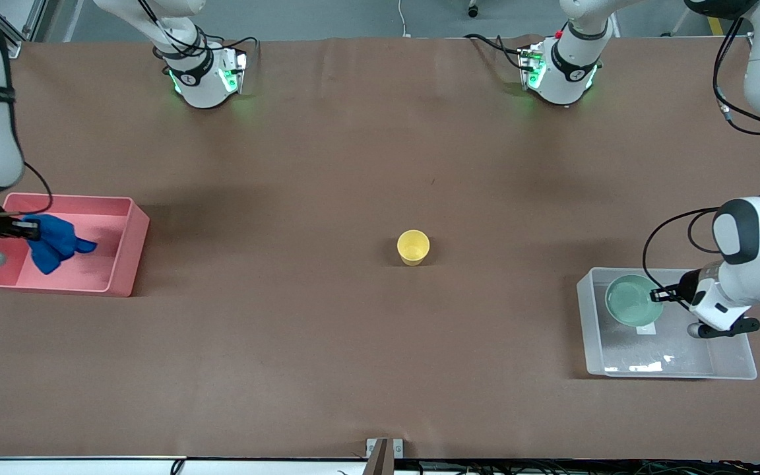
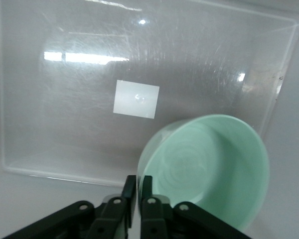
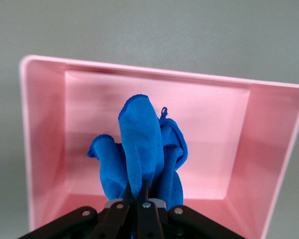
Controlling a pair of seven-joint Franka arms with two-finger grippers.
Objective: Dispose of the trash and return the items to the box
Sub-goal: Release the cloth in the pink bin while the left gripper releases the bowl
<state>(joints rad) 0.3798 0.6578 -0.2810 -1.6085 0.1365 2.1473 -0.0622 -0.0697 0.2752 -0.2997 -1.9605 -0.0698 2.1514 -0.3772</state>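
Note:
My right gripper (image 1: 31, 229) is shut on the blue fabric wad (image 1: 55, 243) and holds it over the pink bin (image 1: 124, 264); the wad (image 3: 144, 149) hangs from the pinched fingers (image 3: 130, 191) above the bin's floor (image 3: 214, 124). My left gripper (image 1: 658, 294) is shut on the rim of the mint-green bowl (image 1: 632, 300) and holds it tilted over the clear box (image 1: 670, 359). In the left wrist view the bowl (image 2: 214, 169) hangs over the box floor with its white sticker (image 2: 136, 99). The yellow cup (image 1: 413, 247) stands upright mid-table, alone.
The pink bin stands at the right arm's end of the table, the clear box at the left arm's end. Both arm bases (image 1: 205, 72) (image 1: 561, 69) stand along the table's edge farthest from the front camera. A small metal bracket (image 1: 384, 455) sits at the nearest edge.

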